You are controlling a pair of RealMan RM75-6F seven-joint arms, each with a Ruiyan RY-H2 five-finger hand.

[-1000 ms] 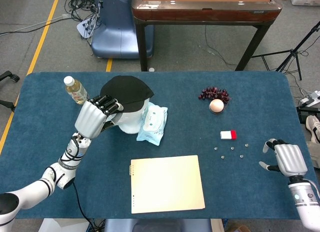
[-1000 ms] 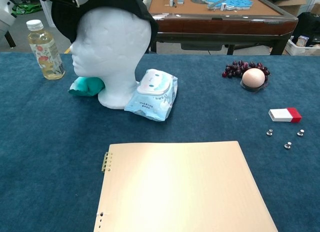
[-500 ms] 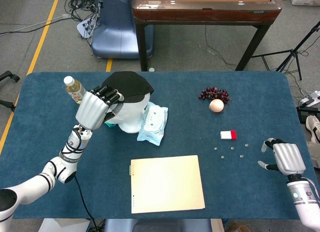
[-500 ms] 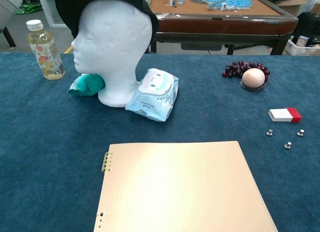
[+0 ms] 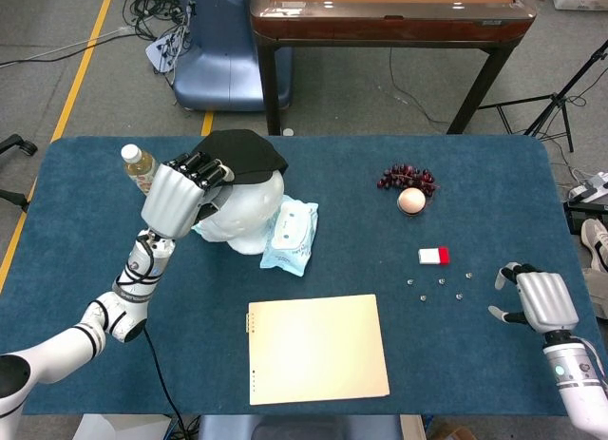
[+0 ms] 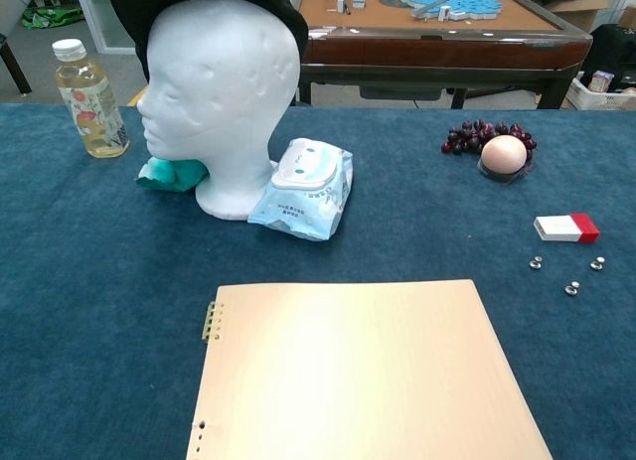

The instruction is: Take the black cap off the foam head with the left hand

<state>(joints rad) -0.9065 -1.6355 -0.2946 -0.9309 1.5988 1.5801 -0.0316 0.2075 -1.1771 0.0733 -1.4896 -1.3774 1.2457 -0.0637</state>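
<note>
The left hand (image 5: 180, 195) is up beside the white foam head (image 6: 221, 92). Its fingers (image 5: 202, 169) curl around the edge of the black cap (image 5: 245, 156), so it looks like it is holding the cap. The cap sits on top of the head, just past the fingertips. In the chest view the cap only shows as a dark band over the top of the head, and the hand does not show there at all.

Close behind the left hand is a bottle (image 6: 89, 99) with yellow drink in it. A green cloth (image 6: 171, 172) lies under the chin of the head. On the far side of the head from the hand, a blue pack of wipes (image 6: 305, 189) leans against the neck. Nearer the robot lies a tan notebook (image 5: 318, 347).

The right hand (image 5: 540, 300) rests low at the other end of the blue table (image 5: 475, 193), well apart from the cap. Its fingers are spread and it holds nothing. Just left of it are little silver bits (image 6: 571, 288) and a red and white box (image 6: 565, 228). Farther off are an egg (image 6: 503, 154) and some dark grapes (image 6: 475, 134).
</note>
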